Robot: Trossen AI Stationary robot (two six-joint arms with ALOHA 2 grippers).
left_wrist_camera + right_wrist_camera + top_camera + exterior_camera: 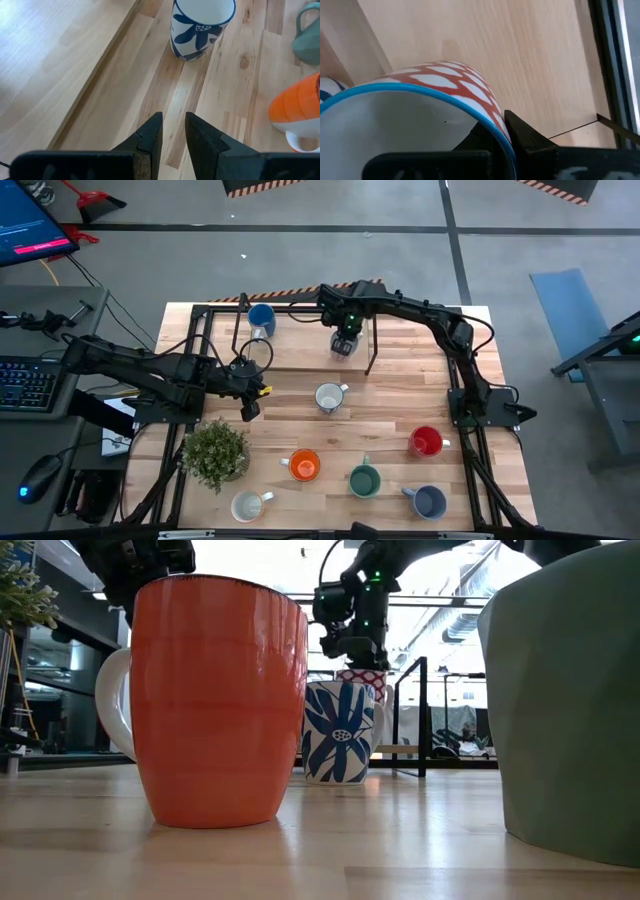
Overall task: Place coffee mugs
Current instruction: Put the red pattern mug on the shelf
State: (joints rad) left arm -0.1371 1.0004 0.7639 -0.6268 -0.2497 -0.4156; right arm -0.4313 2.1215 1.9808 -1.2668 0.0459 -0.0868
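Note:
My right gripper [345, 335] is over the table's far middle, shut on a mug patterned in red and white with a blue rim [445, 80]; that mug also shows in the low view [362, 680] behind a white mug with blue flowers [338, 730]. My left gripper [174, 122] hangs a little open over bare wood at the left, pointing at the flowered mug [200, 25]. A blue mug stands on the raised wooden shelf at the back left; standing on the table are a red mug [426, 442], an orange mug [303, 466], a green mug [363, 480], a slate-blue mug [428, 500] and a cream mug [247, 505]. My right gripper has the patterned mug by its rim [499, 131], one finger inside the cup and the other finger [525, 135] outside against the wall. The fingers come from above, pointing down. The flowered mug hides the patterned mug's base, so I cannot tell whether it is on the table.
A leafy potted plant [215, 452] stands near the left front. Thin black posts [375, 350] rise beside the held mug, and black rails [200, 340] run along the table's sides. Bare wood lies in the middle, between the flowered mug and the far edge.

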